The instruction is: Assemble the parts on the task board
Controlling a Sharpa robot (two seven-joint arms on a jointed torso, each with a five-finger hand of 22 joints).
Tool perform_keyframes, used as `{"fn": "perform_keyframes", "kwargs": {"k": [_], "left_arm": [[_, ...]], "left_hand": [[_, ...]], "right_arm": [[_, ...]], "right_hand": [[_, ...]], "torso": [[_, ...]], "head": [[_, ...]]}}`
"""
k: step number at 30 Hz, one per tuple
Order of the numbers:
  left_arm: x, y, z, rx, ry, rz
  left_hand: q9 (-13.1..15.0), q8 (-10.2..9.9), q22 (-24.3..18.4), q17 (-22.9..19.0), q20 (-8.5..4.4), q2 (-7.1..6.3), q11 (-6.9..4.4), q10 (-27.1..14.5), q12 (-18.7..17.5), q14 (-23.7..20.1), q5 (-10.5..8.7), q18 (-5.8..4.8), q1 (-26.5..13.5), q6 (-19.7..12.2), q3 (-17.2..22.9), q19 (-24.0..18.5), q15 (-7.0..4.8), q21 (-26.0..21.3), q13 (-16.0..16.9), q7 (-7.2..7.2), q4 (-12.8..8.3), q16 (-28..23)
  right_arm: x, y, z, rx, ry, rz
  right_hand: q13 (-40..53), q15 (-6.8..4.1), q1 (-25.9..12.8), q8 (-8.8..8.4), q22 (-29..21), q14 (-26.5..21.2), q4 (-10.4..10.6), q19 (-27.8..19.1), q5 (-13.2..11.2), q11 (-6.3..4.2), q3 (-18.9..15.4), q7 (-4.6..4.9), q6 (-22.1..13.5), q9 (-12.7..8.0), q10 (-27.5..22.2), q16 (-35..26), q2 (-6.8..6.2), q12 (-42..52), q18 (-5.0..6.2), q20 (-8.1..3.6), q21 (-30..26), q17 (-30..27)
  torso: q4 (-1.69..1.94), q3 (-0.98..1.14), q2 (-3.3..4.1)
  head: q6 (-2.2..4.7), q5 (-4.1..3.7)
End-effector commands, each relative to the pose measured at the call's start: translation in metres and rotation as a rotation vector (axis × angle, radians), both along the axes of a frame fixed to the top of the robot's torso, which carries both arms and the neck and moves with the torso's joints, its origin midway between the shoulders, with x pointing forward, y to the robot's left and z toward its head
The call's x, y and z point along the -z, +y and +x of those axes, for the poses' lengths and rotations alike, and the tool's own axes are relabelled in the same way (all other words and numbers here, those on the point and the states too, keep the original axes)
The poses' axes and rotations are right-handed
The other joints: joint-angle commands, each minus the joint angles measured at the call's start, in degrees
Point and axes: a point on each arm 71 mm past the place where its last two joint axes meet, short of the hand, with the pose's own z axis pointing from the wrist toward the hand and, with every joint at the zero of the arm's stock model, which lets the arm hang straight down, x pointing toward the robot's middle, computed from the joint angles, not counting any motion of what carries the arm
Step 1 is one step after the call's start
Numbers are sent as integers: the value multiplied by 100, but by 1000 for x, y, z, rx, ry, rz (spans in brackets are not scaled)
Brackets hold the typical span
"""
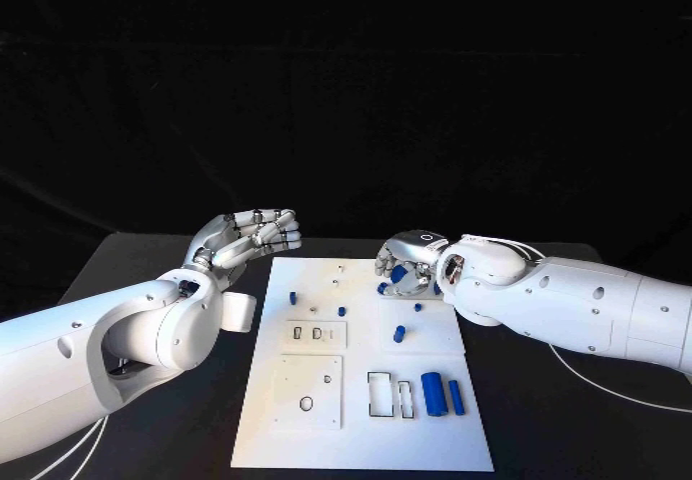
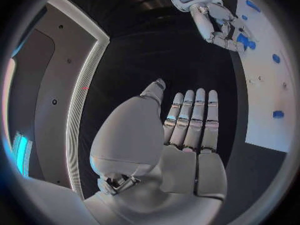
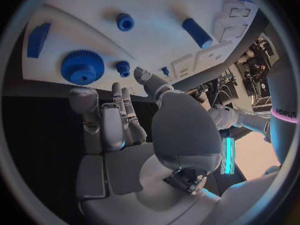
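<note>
L hand (image 1: 253,238) hovered over the black tabletop (image 1: 173,260) just off the white board's (image 1: 433,440) far-left corner, palm sideways, fingers (image 2: 194,117) held side by side and lightly curled, gripping nothing. In L wrist view they looked nearly straight. R hand (image 1: 408,266) was above the board's far-right part, fingers (image 3: 119,115) curled down; something blue showed between them in head view and in L wrist view, but couldn't tell if it was gripped or just lying under the hand. R wrist view: fingers partly bent, nothing seen in palm, blue gear (image 3: 82,67) on the board just past the fingertips. Blue cylinder (image 1: 431,393) and flat blue bar (image 1: 456,397) lay side by side near the board's near-right edge, beside a rectangular slot (image 1: 379,393). Small blue pegs (image 1: 401,333) were scattered mid-board.
</note>
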Motion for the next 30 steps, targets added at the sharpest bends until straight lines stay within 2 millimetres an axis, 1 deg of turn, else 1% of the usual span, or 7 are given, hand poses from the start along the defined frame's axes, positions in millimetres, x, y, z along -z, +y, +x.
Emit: {"fn": "perform_keyframes", "kwargs": {"k": [1, 4, 10, 17, 21, 25, 30], "left_arm": [[-3, -2, -1, 25, -8, -4], [-3, -1, -1, 24, -8, -3], [-3, 0, -1, 22, -8, -2], [-4, 0, -1, 23, -7, -2], [-4, 1, -1, 22, -4, 0], [-4, 0, -1, 25, -2, 0], [-4, 1, -1, 23, 0, 1]], "left_hand": [[-6, -6, -11, -10, 2, -44, 7, 27, -45, -54, -27, 45, 5, 11, 40, 24, -5, 5, -4, 104, -3, -42], [-7, -7, -15, -14, 4, -48, 9, 29, -55, -67, -32, 44, 1, 10, 39, 28, -2, 2, -4, 106, -2, -55], [-8, -8, -16, -15, 4, -49, 9, 30, -58, -71, -33, 43, -1, 9, 38, 29, -1, 1, -4, 107, -2, -60], [-8, -9, -19, -17, 5, -51, 11, 31, -66, -80, -37, 43, -5, 8, 37, 32, 1, -1, -4, 109, -1, -69], [-9, -11, -22, -19, 6, -54, 13, 31, -73, -86, -40, 42, -9, 6, 35, 34, 3, -3, -4, 111, 0, -77], [-9, -11, -23, -19, 6, -54, 13, 31, -74, -87, -41, 42, -10, 6, 35, 34, 4, -3, -5, 111, 0, -79], [-9, -11, -23, -19, 6, -54, 13, 31, -74, -87, -41, 42, -10, 6, 35, 34, 4, -3, -5, 111, 0, -79]], "right_arm": [[4, -2, 1, 21, 11, -69], [4, -3, 2, 28, 5, -72], [4, -3, 3, 33, 0, -73], [5, 0, 3, 24, 12, -61], [5, 2, 2, 22, 21, -49], [6, 1, 2, 25, 34, -42], [6, 2, 2, 27, 49, -38]], "right_hand": [[12, 28, 51, -36, 160, 278, 32, 53, -9, 13, 16, -7, -15, 17, -46, 101, -4, -28, -56, -3, 124, 98], [21, 31, 70, -35, 314, 288, 44, 78, -5, 16, 44, -3, 10, 37, -41, 195, 14, -24, -73, 5, 245, 183], [32, 37, 87, -32, 526, 306, 71, 115, 10, 19, 115, 0, 52, 64, -18, 326, 43, -21, -97, 15, 410, 304], [32, 31, 87, -11, 782, 311, 173, 151, -12, 1, 340, -28, 143, 115, 52, 437, 143, -17, -123, 18, 610, 367], [28, 20, 66, -5, 888, 314, 237, 152, -98, -12, 493, -44, 168, 152, 133, 507, 138, -15, -132, 12, 692, 415], [26, 20, 58, -8, 910, 314, 251, 153, -111, -13, 517, -44, 165, 158, 140, 518, 128, -18, -134, 12, 708, 421], [23, 20, 51, -7, 931, 317, 269, 150, -123, -14, 553, -46, 167, 168, 151, 542, 119, -21, -136, 11, 723, 444]], "torso": [[15, 3, 33], [25, -4, 42], [26, 0, 51], [33, -7, 71], [39, -9, 77], [53, -16, 79], [43, -15, 90]], "head": [[-5, -1], [-2, -15], [-5, -16], [-13, -18], [-15, -19], [-55, -30], [-76, -26]]}}
